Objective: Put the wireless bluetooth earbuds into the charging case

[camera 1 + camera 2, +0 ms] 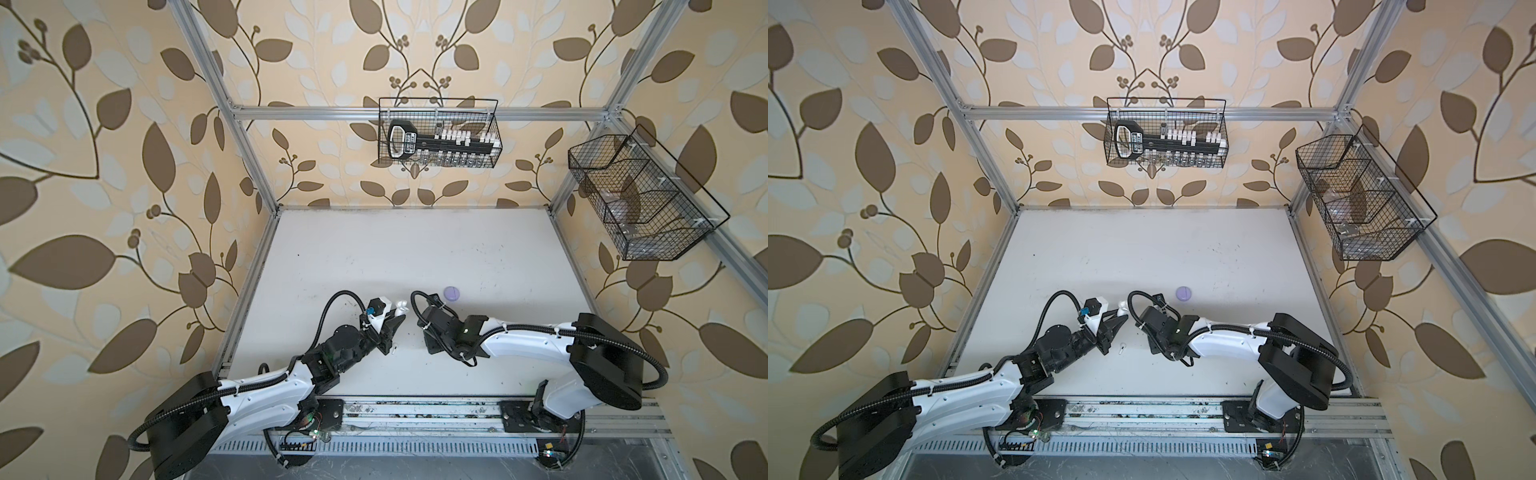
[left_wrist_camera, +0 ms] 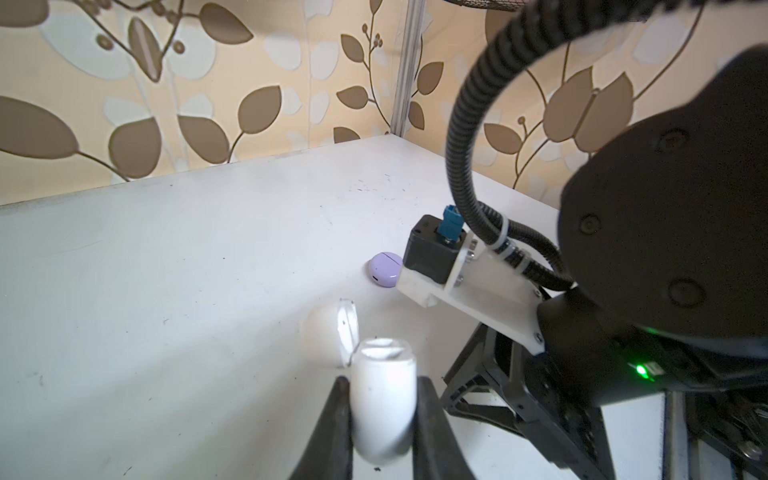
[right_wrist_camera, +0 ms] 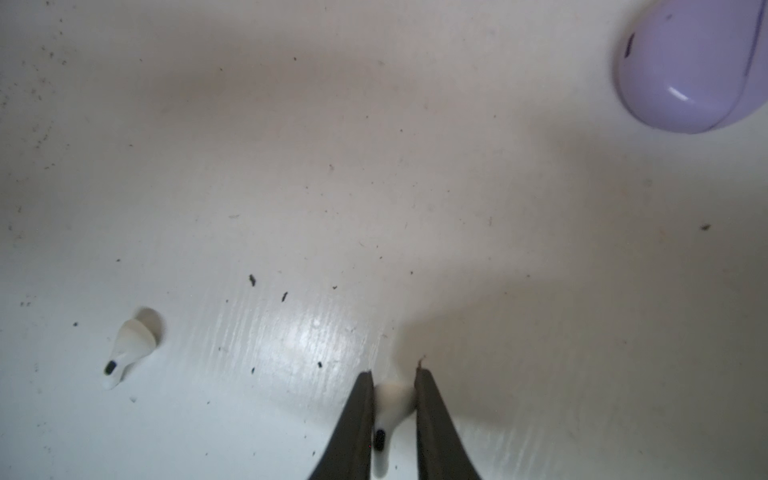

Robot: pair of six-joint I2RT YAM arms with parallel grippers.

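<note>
Left jaws clamped on open white case (image 2: 382,411), right jaws pinching white earbud (image 3: 392,401) — second earbud (image 3: 132,343) loose on table (image 3: 374,166)

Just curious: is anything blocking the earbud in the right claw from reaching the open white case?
Nothing visible. The right gripper holds the earbud; the left gripper holds the white case, lid open.

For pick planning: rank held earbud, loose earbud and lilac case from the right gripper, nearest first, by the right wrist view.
1. Held earbud: between the right gripper's fingers.
2. Loose earbud: lying free on the table.
3. Lilac case: on the table, farthest.
</note>
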